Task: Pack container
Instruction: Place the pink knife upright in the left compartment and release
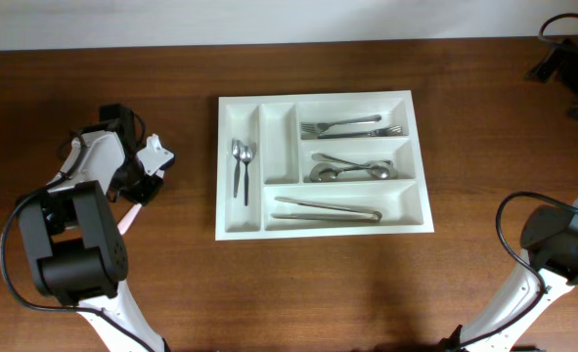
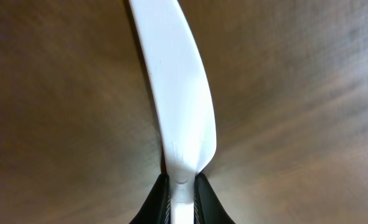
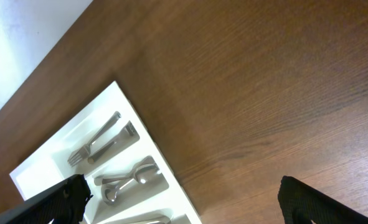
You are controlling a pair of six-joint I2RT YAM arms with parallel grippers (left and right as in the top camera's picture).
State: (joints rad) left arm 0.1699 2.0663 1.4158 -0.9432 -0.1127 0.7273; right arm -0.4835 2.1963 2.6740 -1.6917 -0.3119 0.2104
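The container point(image 1: 251, 223) is a large white cutlery tray at the table's middle. It holds two small spoons point(image 1: 241, 156) in the far-left narrow slot, forks point(image 1: 352, 126), larger spoons point(image 1: 349, 167) and metal tongs point(image 1: 328, 209) in the long slots. The second narrow slot is bare. My left gripper point(image 1: 137, 191) is left of the tray and shut on a white plastic knife point(image 2: 182, 93) above the wood; the knife also shows in the overhead view point(image 1: 128, 217). My right gripper point(image 3: 180, 202) is open and empty, high above the table right of the tray point(image 3: 131, 134).
The brown wooden table point(image 1: 66, 317) stretches round the tray. The left arm's base point(image 1: 73, 249) stands at the front left, the right arm's base point(image 1: 557, 244) at the front right. A pale wall point(image 1: 269, 20) runs behind the table's far edge.
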